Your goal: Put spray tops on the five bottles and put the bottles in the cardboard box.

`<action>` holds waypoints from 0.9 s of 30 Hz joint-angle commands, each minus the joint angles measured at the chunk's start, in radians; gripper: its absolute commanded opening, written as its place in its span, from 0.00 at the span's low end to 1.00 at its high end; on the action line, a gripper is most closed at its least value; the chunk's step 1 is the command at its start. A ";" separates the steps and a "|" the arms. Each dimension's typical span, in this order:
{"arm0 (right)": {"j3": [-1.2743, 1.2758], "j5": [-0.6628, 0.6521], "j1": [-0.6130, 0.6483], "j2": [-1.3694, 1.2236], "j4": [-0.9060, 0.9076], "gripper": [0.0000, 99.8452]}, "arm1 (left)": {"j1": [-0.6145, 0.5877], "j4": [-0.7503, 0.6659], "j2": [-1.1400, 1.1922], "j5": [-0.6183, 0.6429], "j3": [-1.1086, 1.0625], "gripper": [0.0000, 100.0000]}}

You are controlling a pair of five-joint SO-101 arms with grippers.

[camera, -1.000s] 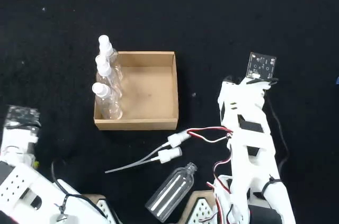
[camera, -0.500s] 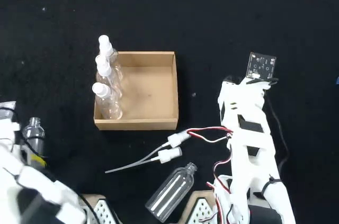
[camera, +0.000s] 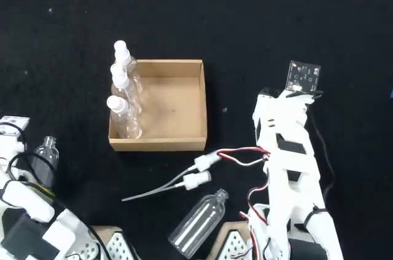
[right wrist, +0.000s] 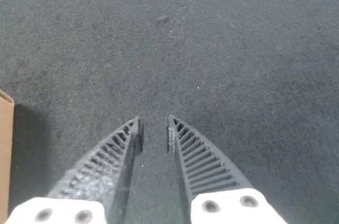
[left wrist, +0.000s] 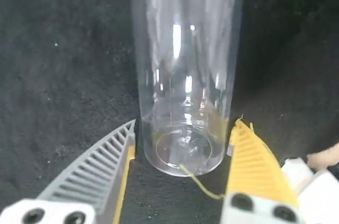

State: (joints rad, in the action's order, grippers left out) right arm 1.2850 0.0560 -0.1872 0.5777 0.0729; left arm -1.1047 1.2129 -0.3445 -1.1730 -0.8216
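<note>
A clear bottle (camera: 46, 152) with no top lies on its side near the table's left edge, and my left gripper (camera: 40, 173) is opening around its lower part. In the left wrist view the bottle (left wrist: 185, 75) sits between the gripper (left wrist: 183, 127) fingers, which stand clear on both sides of its base. Three bottles with spray tops (camera: 124, 112) stand along the left wall of the cardboard box (camera: 158, 144). Two loose spray tops (camera: 207, 160) (camera: 196, 180) with long tubes lie in front of the box. Another open bottle (camera: 198, 223) lies on its side nearer the front. My right gripper (right wrist: 154, 123) is slightly open over bare cloth.
The right arm (camera: 285, 143) stretches along the table's right side, with red and white cables (camera: 242, 155) running close to the loose spray tops. A corner of the box (right wrist: 4, 144) shows in the right wrist view. Black cloth (camera: 258, 26) covers the table.
The left arm has swung back toward the front edge, and the topless bottle between its fingers has come into sight and shifted slightly right. The right arm has not moved.
</note>
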 commanded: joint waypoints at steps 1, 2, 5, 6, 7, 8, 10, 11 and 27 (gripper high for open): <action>-0.031 0.002 0.021 0.047 -0.021 0.06 | 0.016 0.011 0.002 -0.041 0.054 0.26; -0.031 0.002 0.021 0.047 -0.021 0.06 | 0.018 0.011 0.002 -0.041 0.053 0.26; -0.031 0.002 0.021 0.047 -0.021 0.06 | 0.041 0.009 0.002 -0.040 0.038 0.26; -0.031 0.002 0.021 0.047 -0.021 0.06 | 0.050 0.009 0.002 -0.040 0.027 0.26; -0.031 0.002 0.021 0.047 -0.021 0.06 | 0.056 0.005 0.002 -0.038 0.016 0.26; -0.031 0.002 0.021 0.047 -0.021 0.06 | 0.061 -0.015 0.002 -0.028 0.004 0.26; -0.031 0.002 0.021 0.047 -0.021 0.06 | 0.073 -0.091 0.002 0.040 -0.025 0.26; -0.031 0.002 0.021 0.047 -0.021 0.06 | 0.077 -0.127 0.002 0.066 -0.042 0.26; -0.031 0.002 0.021 0.047 -0.021 0.06 | 0.079 -0.169 -0.012 0.123 -0.085 0.02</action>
State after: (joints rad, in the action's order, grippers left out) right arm 1.2850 0.0560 -0.1872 0.5777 0.0729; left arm -1.0372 1.0549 -0.3445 -1.0978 -0.9152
